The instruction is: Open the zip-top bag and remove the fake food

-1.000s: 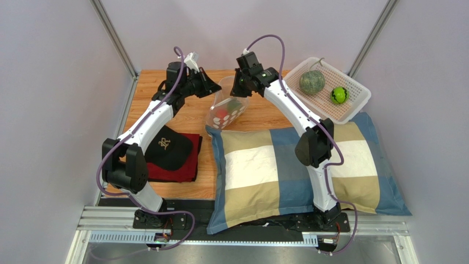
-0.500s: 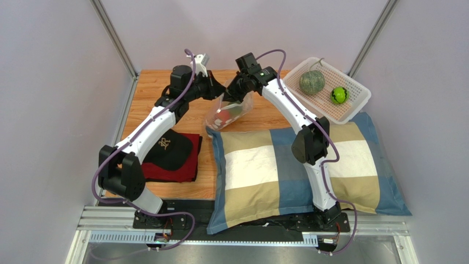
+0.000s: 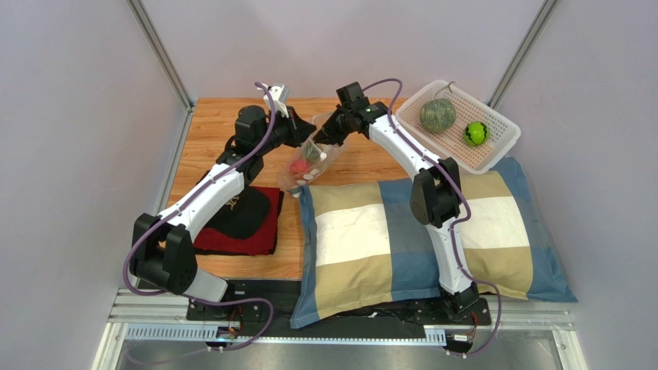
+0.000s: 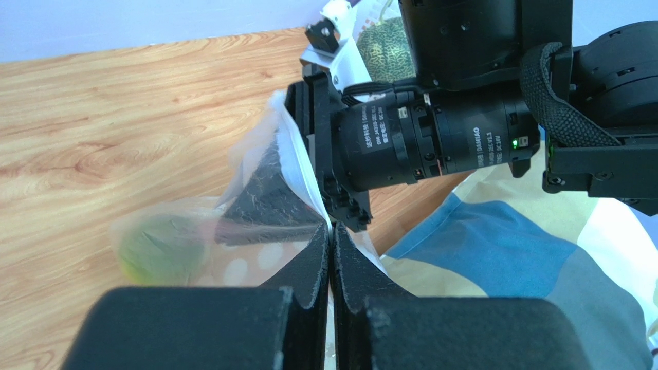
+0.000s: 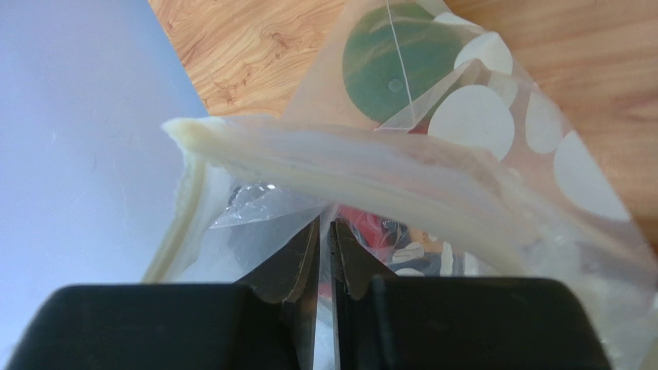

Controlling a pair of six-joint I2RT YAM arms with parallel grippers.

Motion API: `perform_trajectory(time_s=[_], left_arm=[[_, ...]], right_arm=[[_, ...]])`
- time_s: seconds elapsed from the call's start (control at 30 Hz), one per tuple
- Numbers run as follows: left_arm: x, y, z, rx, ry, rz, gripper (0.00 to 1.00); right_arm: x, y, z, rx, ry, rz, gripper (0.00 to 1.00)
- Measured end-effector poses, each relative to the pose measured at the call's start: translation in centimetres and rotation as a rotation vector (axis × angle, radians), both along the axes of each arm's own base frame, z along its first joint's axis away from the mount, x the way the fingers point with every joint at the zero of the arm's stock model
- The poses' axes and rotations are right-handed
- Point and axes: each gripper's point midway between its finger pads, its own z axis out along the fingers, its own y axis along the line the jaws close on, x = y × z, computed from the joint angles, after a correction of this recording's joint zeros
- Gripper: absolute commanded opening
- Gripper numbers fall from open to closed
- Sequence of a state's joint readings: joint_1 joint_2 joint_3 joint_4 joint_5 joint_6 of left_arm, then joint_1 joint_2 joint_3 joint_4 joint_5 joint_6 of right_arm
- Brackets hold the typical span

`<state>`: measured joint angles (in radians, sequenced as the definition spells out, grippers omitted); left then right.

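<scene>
The zip-top bag (image 3: 307,159), clear with pale dots, hangs over the wooden table at both grippers. My left gripper (image 3: 306,136) is shut on one side of its mouth, my right gripper (image 3: 323,139) inside the bag. In the left wrist view the left gripper (image 4: 330,231) pinches the bag's film (image 4: 259,208). In the right wrist view the right gripper (image 5: 326,227) is shut inside the open bag, below the zip rim (image 5: 347,166). A red fruit (image 3: 297,166) and a white piece show inside, as does a blurred green shape (image 4: 158,248). The netted melon ball (image 3: 436,114) and bright green ball (image 3: 476,133) lie in the basket.
The white perforated basket (image 3: 494,150) stands at the back right. A checked pillow (image 3: 432,231) covers the right half of the table, its corner just below the bag. A black cap (image 3: 235,208) on a red cloth (image 3: 255,240) lies at the left.
The right gripper has moved lower with the bag held by the left gripper. The bag now hangs lower, nearer the table by the pillow's corner.
</scene>
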<state>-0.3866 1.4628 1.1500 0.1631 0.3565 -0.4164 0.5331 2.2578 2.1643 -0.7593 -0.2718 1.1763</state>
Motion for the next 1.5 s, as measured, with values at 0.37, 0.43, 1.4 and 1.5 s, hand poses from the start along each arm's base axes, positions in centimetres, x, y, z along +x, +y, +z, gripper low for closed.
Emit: perform_trajectory(time_s=[0.37, 0.43, 1.4, 1.5], left_arm=[[0.3, 0.0, -2.4, -0.03, 0.125, -0.028, 0.41], [0.3, 0.4, -2.2, -0.051, 0.157, -0.034, 0.43], [1.5, 12.0, -21.4, 0.301, 0.91, 0.342, 0.0], [1.8, 11.6, -23.2, 0.315, 0.929, 0.336, 0.01]], right_arm=[[0.5, 0.6, -5.4, -0.082, -0.05, 0.107, 0.4], [0.3, 0.5, -6.2, -0.097, -0.052, 0.128, 0.5], [-1.4, 2.8, -8.0, -0.014, -0.146, 0.41, 0.68], [-1.4, 3.1, -8.5, -0.013, -0.153, 0.419, 0.7]])
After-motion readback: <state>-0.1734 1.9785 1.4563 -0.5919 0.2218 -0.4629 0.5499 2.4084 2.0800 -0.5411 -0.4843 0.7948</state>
